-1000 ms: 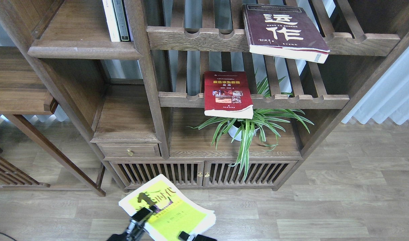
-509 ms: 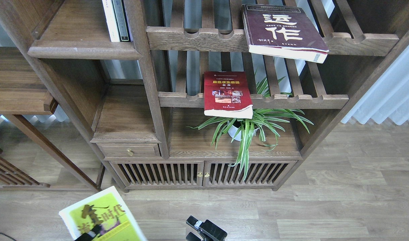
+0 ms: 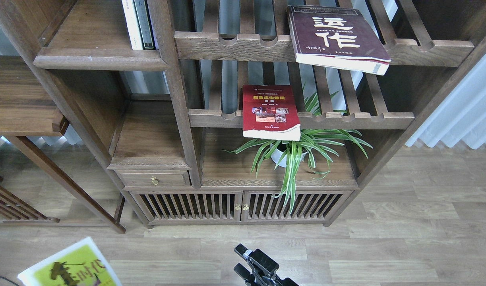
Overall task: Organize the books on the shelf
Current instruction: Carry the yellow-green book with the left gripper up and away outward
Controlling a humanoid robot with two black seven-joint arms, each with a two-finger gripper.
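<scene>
The yellow-green book (image 3: 70,267) shows at the bottom left edge, partly cut off by the frame, above the floor. Whatever holds it is out of sight, and my left gripper does not show. My right gripper (image 3: 239,259) rises from the bottom centre, open, with nothing between its fingers. The dark maroon book (image 3: 338,37) lies on the upper slatted rack, its front edge overhanging the rail. On the middle slatted rack the red book (image 3: 270,111) also overhangs. The shelf (image 3: 95,58), a solid dark board with a pale scuff on its lip, is at the upper left.
Thin white and dark-spined volumes (image 3: 138,24) stand at the shelf's right end. A spider plant in a white pot (image 3: 293,153) sits under the red book. Below are a small drawer (image 3: 153,179) and slatted cabinet doors (image 3: 239,206). A side table (image 3: 20,99) stands left.
The yellow-green book has moved left and down, from the bottom centre to the bottom left corner. My right gripper now stands up apart from it at the bottom centre.
</scene>
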